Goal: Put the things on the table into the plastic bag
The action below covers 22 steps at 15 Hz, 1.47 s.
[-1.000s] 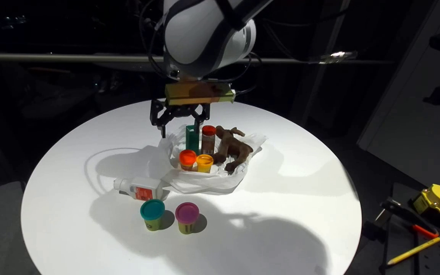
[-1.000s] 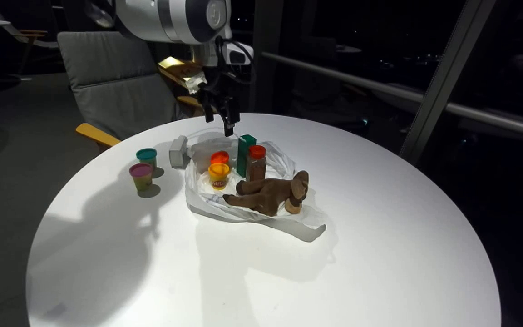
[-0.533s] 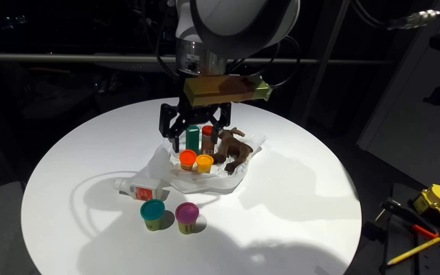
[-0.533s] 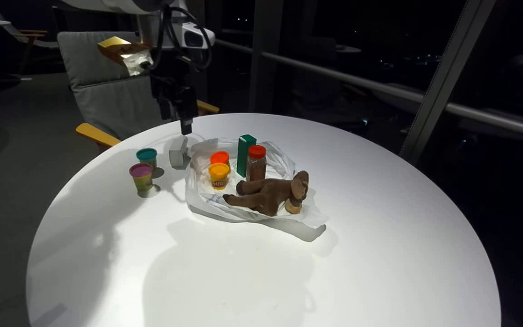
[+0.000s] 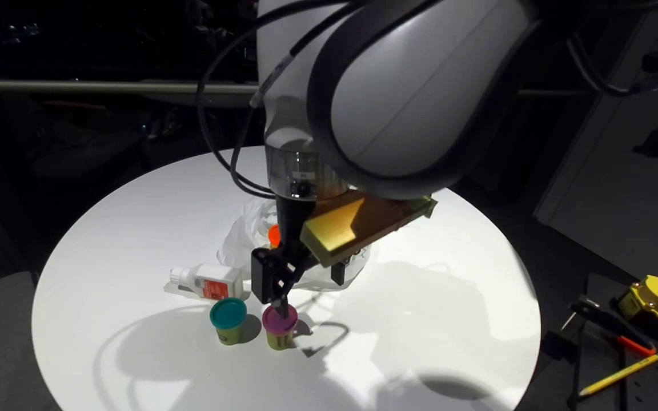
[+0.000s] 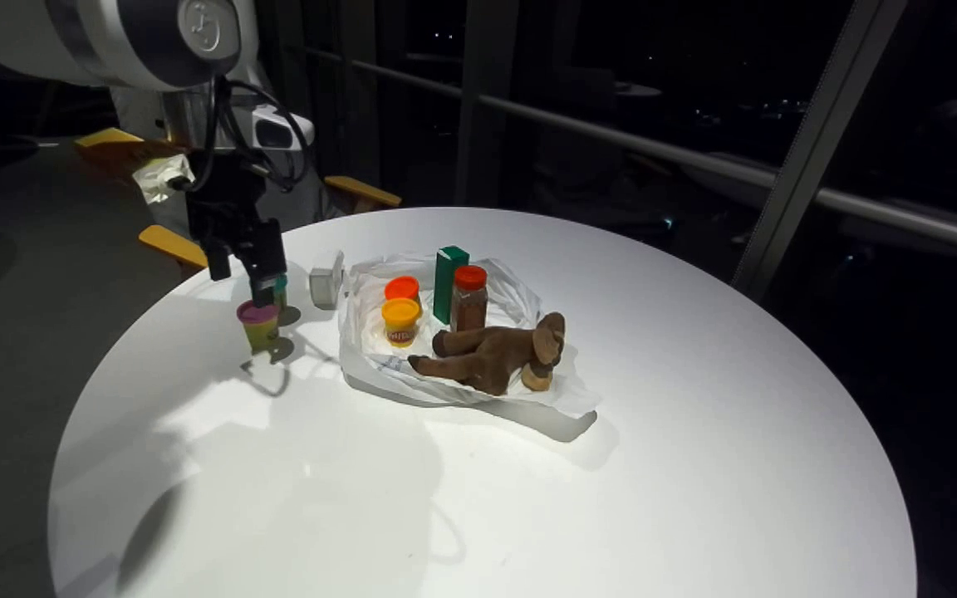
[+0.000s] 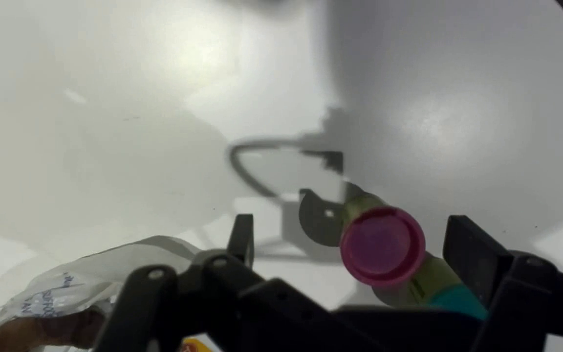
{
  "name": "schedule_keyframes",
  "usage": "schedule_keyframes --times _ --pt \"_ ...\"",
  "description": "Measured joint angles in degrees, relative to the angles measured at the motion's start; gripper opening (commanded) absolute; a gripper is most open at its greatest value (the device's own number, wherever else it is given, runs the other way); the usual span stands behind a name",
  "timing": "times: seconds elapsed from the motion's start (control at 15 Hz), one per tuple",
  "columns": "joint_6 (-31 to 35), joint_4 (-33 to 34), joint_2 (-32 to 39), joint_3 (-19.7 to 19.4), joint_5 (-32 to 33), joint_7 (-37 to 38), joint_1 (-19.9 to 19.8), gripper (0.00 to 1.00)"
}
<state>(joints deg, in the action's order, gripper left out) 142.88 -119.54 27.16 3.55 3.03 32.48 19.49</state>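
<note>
My gripper [image 5: 310, 291] is open and empty, above the purple-lidded tub [image 5: 279, 331]. In the wrist view this tub [image 7: 382, 247] shows between the spread fingers [image 7: 357, 242], below them. The teal-lidded tub [image 5: 228, 319] stands beside it, partly behind a finger in the wrist view [image 7: 457, 298]. A white bottle [image 5: 209, 281] lies on its side near the bag. The plastic bag [image 6: 360, 365] lies spread open. On it are an orange-lidded tub [image 6: 402, 288], a yellow tub [image 6: 400, 324], a green box [image 6: 449, 282], a red-lidded jar [image 6: 469, 307] and a brown plush toy [image 6: 487, 357].
The round white table [image 6: 653, 465] carries everything. A chair [image 6: 354, 191] stands behind its edge. A yellow box with a red button [image 5: 657, 299] and a pencil [image 5: 620, 374] are off the table. The arm hides much of the bag in an exterior view.
My gripper has moved from above the bag to over the purple-lidded tub, coming lower and turning. It stays open. The objects have not moved.
</note>
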Motion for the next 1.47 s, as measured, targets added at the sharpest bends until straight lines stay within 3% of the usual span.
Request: schedule_keyframes --times 0.4,0.73,1.2,1.27,1.33,1.47 --pt "3.7 0.2 3.5 -0.4 4.0 0.1 4.5 1.00" --pt "7.3 1.2 6.5 -4.0 9.5 0.4 7.6 1.00" --pt "8.5 5.0 10.4 -6.6 11.0 0.4 8.9 1.00" --pt "8.5 5.6 10.8 -6.7 11.0 0.4 8.9 0.75" --pt "8.5 6.1 11.1 -6.8 11.0 0.4 8.9 0.73" --pt "8.5 7.0 11.6 -6.9 11.0 0.4 8.9 0.59"
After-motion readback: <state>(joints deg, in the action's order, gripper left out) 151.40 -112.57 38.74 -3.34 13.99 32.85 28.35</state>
